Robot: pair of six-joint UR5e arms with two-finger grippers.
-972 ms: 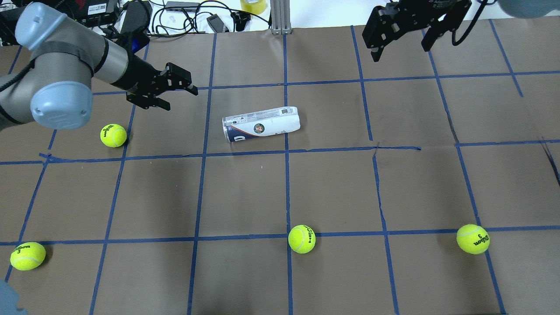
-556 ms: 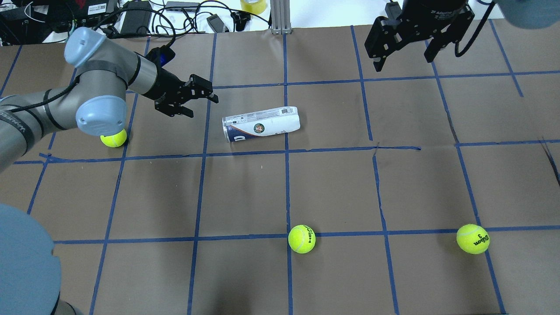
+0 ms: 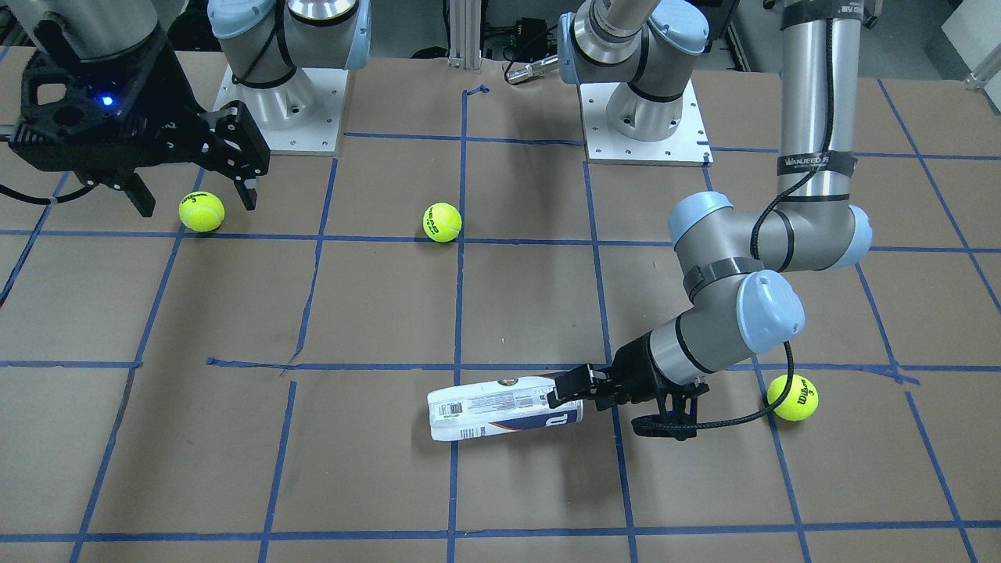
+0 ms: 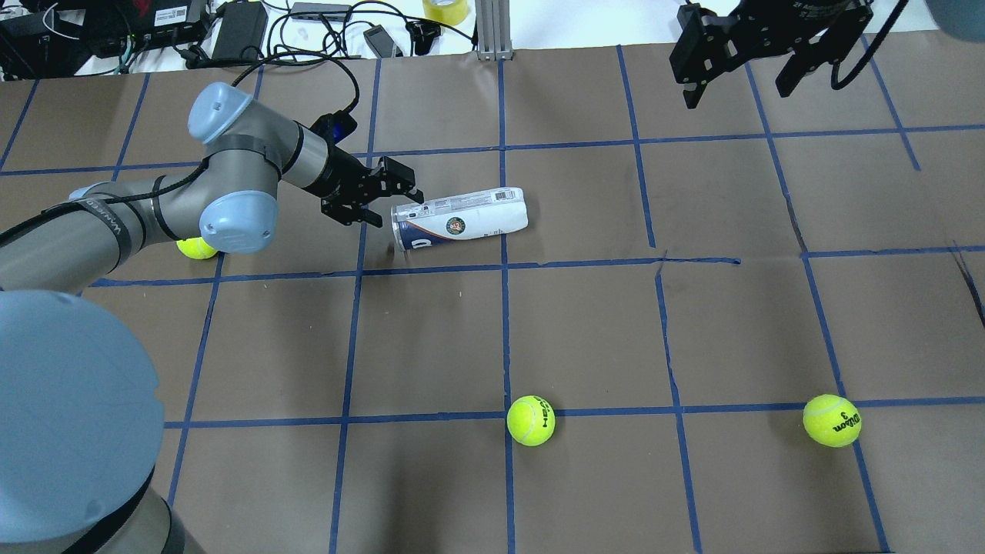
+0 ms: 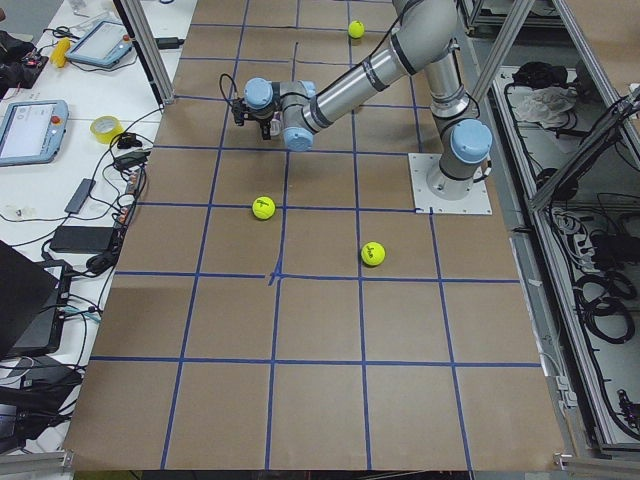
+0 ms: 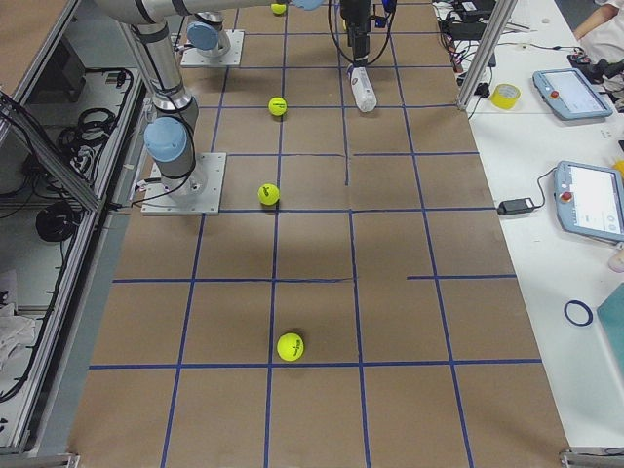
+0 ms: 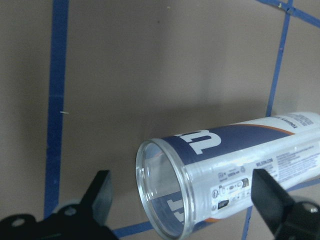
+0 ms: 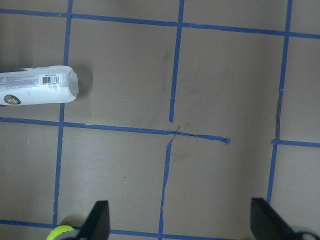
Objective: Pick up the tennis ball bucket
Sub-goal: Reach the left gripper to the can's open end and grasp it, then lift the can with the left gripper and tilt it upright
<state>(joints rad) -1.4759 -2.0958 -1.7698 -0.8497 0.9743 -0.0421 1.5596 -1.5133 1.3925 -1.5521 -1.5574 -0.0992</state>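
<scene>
Transparent plastic cylindrical tennis-ball can with a white and navy label (image 4: pixel 460 218), lying on its side on the brown paper-covered tabletop marked with a blue tape grid (image 4: pixel 585 331), a little far of centre. Its long axis runs roughly left to right, and the barcode end points right. The clear, rimmed end points left, toward my left claw (image 4: pixel 394 208). That claw is low at this end with its fingers (image 7: pixel 100 192) spread apart. In the left wrist view the can's rim lies between them, and I see no contact on either side. My right claw (image 4: pixel 737 86) hangs high over the far right of the tabletop, its fingers also wide apart and holding nothing. Three yellow-green tennis balls rest well apart from the can: one near centre (image 4: pixel 531 420), one near right (image 4: pixel 832 420), and one on the left partly hidden under my left arm's elbow (image 4: pixel 196 248).
</scene>
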